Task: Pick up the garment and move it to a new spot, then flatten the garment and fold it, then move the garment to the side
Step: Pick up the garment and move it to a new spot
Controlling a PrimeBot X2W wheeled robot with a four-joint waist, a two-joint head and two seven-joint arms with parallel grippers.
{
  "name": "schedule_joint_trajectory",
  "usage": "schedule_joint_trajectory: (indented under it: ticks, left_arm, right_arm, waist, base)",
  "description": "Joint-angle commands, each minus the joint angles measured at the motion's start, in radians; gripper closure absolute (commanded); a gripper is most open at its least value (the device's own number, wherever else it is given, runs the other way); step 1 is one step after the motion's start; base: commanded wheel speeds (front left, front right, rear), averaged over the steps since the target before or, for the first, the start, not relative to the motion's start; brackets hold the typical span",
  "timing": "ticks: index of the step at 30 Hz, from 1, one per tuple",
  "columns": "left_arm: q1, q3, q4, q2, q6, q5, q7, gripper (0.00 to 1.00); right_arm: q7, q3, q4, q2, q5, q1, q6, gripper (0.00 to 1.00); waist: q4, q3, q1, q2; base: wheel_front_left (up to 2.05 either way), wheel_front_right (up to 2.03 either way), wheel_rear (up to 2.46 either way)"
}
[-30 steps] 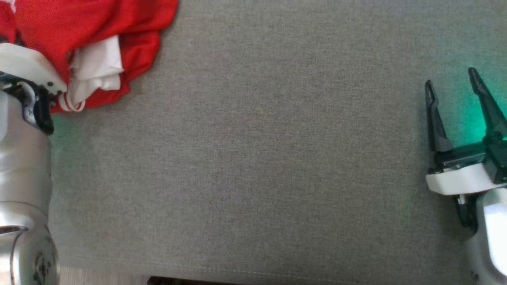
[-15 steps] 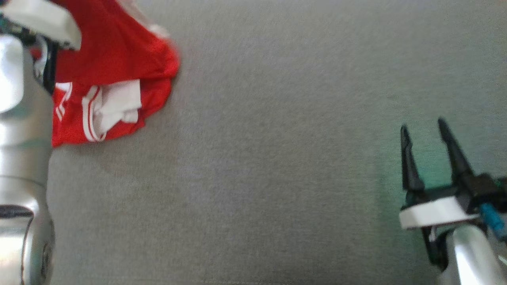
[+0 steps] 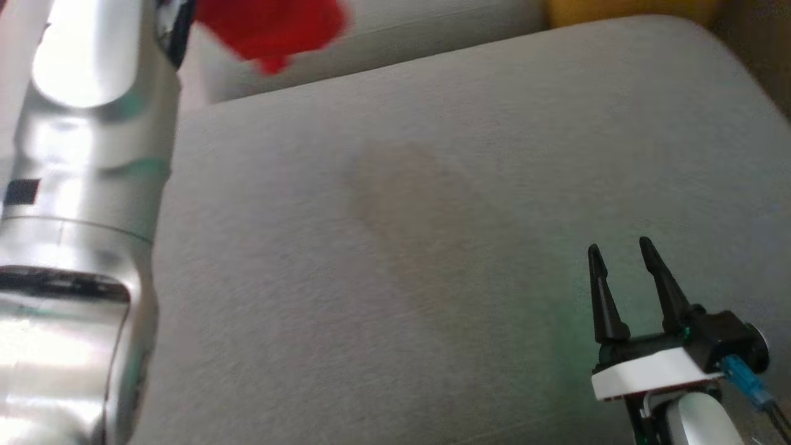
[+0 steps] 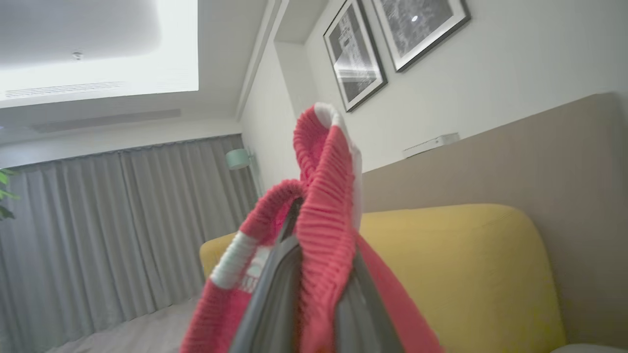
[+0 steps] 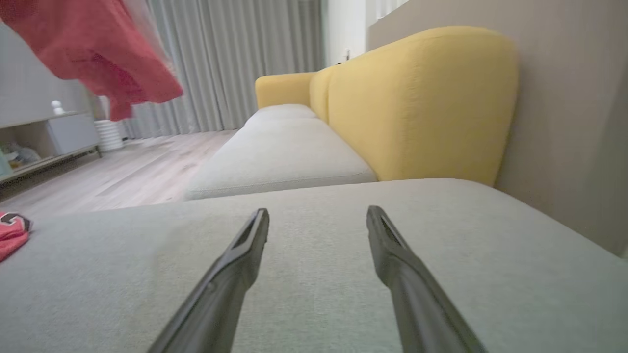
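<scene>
Left tool is clenched on the garment. A red ribbed band with white trim is pinched between the fingers and draped over them, and the cloth is held up in the air. In the head view the garment is seen as a red blur at the upper left, clear of the cushion and beside the left arm, by which the frame's left side is taken up. In the right wrist view the garment hangs at the upper left.

At the lower right of the head view, the right tool is released, its fingers spread with nothing between them. It is held low over the cushion; whether the fabric is touched cannot be told.

At the left of the right wrist view a low cabinet is seen; what lies in its open compartment is too blurred to be named. A white ribbed bin stands beside it on the wooden floor.

A small red cloth is seen at that frame's left edge, at the cushion's rim.

The grey cushion is backed by a yellow backrest and a beige panel. Grey curtains close the far side of the room. Two framed pictures are hung at the upper right of the left wrist view, and a lamp is seen beside the curtains.
</scene>
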Motion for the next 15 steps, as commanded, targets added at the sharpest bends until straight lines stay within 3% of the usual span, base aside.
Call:
schedule_joint_trajectory:
  ticks: [1, 2, 8, 11, 13, 14, 15]
  left_arm:
    - [-0.054, 0.010, -0.021, 0.027, 0.003, -0.008, -0.008, 1.00]
    - [-0.039, -0.009, 0.004, 0.002, 0.000, -0.022, -0.017, 1.00]
    - [0.098, -0.099, 0.063, -0.032, -0.007, -0.076, -0.038, 1.00]
    - [0.250, -0.184, 0.067, -0.040, -0.007, -0.130, -0.053, 1.00]
    - [0.449, -0.261, 0.028, -0.041, -0.007, -0.233, -0.060, 1.00]
    - [0.514, -0.276, 0.017, -0.041, -0.007, -0.269, -0.061, 0.42]
    - [0.574, -0.283, 0.000, -0.041, -0.007, -0.295, -0.062, 0.00]
  right_arm:
    - [-0.006, 0.026, -0.039, -0.004, 0.010, -0.020, 0.007, 0.00]
    - [-0.006, 0.031, -0.048, -0.004, 0.026, -0.024, 0.007, 0.00]
    - [-0.006, 0.038, -0.066, -0.004, 0.055, -0.041, 0.007, 0.00]
    - [-0.006, 0.055, -0.077, -0.004, 0.046, -0.054, 0.007, 0.00]
    - [-0.006, 0.048, -0.084, -0.004, 0.036, -0.056, 0.007, 0.00]
    - [-0.006, 0.044, -0.084, -0.004, 0.031, -0.054, 0.007, 0.00]
    - [-0.006, 0.040, -0.084, -0.004, 0.026, -0.051, 0.007, 0.00]
  waist:
    - [-0.115, -0.030, 0.0002, -0.0001]
    - [-0.152, -0.020, 0.0002, -0.0001]
    - [-0.207, 0.017, 0.0002, -0.0001]
    - [-0.212, 0.041, 0.0002, -0.0001]
    - [-0.198, 0.052, 0.0002, -0.0001]
    - [-0.189, 0.053, 0.0002, -0.0001]
    - [-0.176, 0.052, 0.0002, -0.0001]
  base:
    - [0.00, 0.00, 0.00]
    - [0.00, 0.00, 0.00]
    - [0.00, 0.00, 0.00]
    - [0.00, 0.00, 0.00]
    - [0.00, 0.00, 0.00]
    - [0.00, 0.00, 0.00]
    - [0.00, 0.00, 0.00]
